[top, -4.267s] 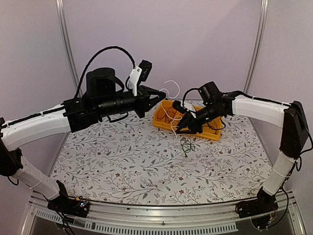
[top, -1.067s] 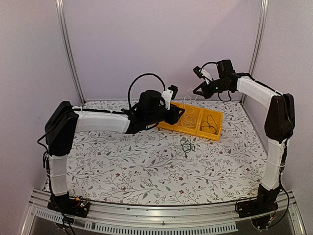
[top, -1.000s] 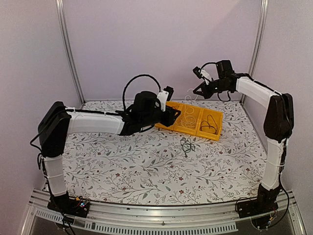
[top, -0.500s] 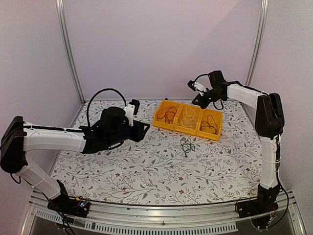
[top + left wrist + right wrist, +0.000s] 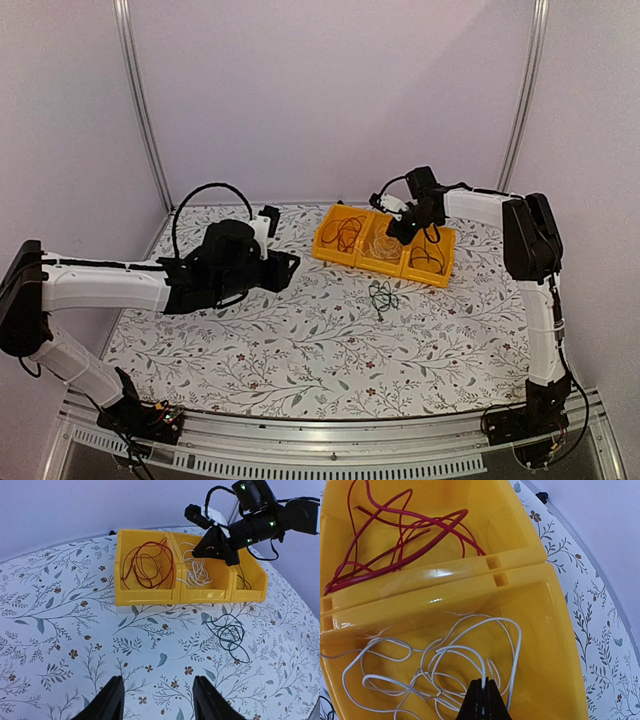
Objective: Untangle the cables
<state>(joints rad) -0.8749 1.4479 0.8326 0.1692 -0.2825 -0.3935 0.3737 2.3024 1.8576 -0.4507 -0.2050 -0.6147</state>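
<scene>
Left gripper (image 5: 157, 685) released, nothing between its fingers, hovering over floral table (image 5: 60, 630). Beyond it, dark green cable (image 5: 229, 635) lies loose on the table, just before yellow bins (image 5: 147, 596). Red cable (image 5: 147, 565) in left bin, white cable (image 5: 440, 662) in middle, black cable (image 5: 428, 257) in right. Right gripper (image 5: 480, 682) clenched on a white strand over middle bin

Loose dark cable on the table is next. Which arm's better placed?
Left, probably. The left gripper is open and empty, facing the dark cable. The right gripper is shut on the white cable over the middle bin, so it would have to release first.
</scene>
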